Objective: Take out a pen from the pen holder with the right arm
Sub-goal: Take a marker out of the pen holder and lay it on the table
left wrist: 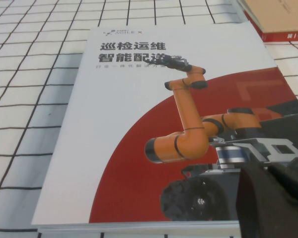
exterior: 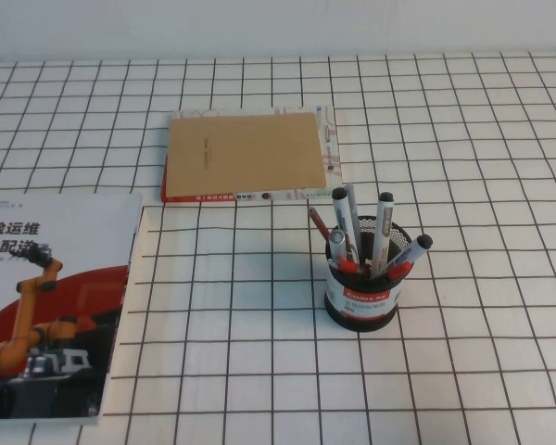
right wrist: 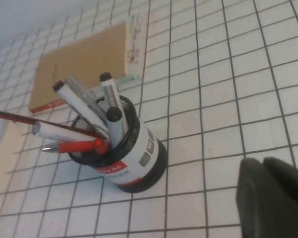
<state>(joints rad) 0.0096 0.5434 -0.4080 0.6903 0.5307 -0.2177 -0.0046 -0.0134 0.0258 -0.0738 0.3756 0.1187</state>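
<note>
1. Pen holder (exterior: 362, 295): black mesh cup, upright, right of centre in the high view. The pens (exterior: 383, 232) stand tilted inside it.
2. Right gripper (right wrist: 268, 173): lower right of the right wrist view. Jaws pressed together, holding nothing, apart from the holder.
3. Left gripper (left wrist: 270, 178): lower right of the left wrist view, over the brochure (left wrist: 139, 124). Jaw state cannot be told.

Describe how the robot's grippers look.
The left gripper, above the robot brochure, and the right gripper, above the table beside the pen holder, both show only as black, softly rounded bulk. No cables or markings are visible.
</note>
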